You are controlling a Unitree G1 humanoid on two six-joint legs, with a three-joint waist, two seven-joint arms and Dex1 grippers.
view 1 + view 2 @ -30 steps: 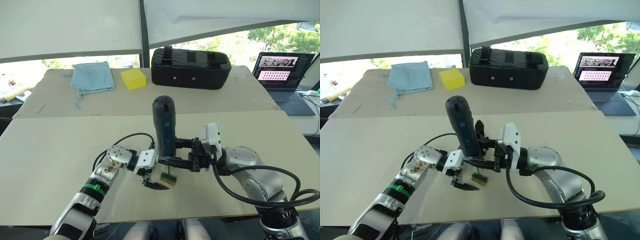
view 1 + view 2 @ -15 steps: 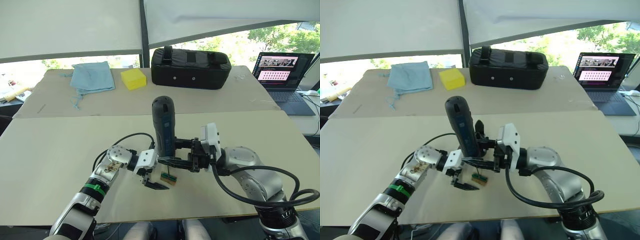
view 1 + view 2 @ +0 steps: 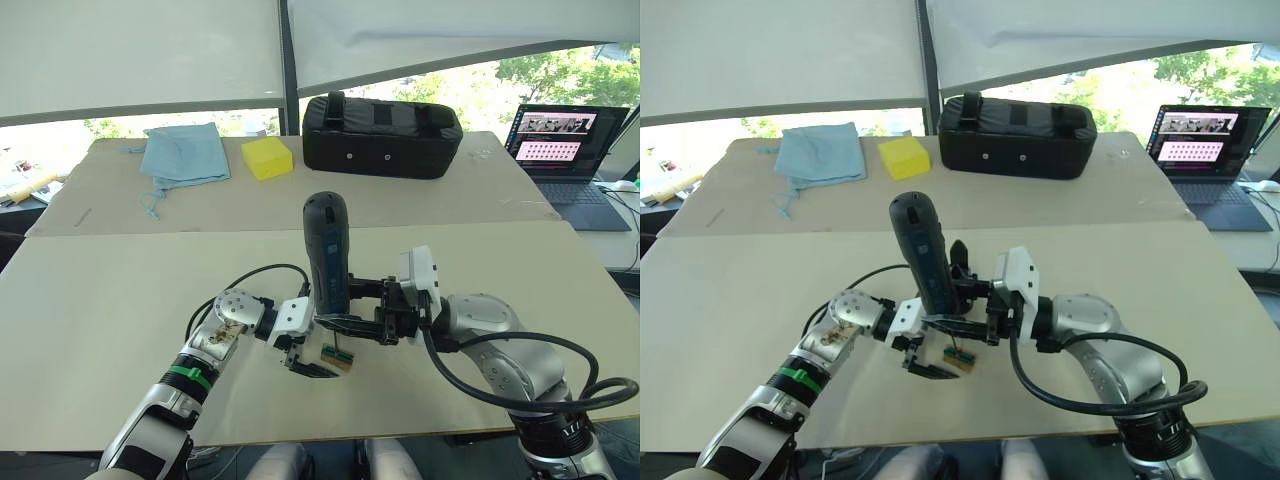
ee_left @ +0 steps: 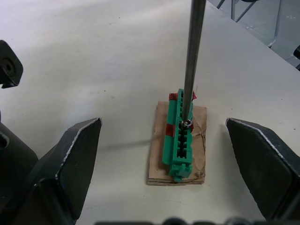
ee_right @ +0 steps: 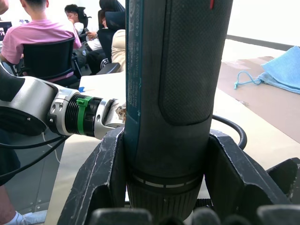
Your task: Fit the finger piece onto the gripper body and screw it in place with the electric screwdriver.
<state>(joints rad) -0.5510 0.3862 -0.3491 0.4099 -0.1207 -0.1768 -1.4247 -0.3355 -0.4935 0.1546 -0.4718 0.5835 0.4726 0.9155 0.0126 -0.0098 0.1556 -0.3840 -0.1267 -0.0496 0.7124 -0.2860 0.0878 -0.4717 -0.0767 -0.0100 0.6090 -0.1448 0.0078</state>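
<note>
Right gripper around upright electric screwdriver

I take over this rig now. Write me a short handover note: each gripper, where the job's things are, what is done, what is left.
Right gripper: shut on the screwdriver, held upright over the near table.
Left gripper: open, holding nothing, fingers either side of the green block on its brown card.
Screwdriver bit: tip is down on a screw in the green block.
Black case, yellow sponge and blue cloth lie at the far side.
Done: no fitted finger piece seen.
Left: fit the piece and screw it down.
</note>
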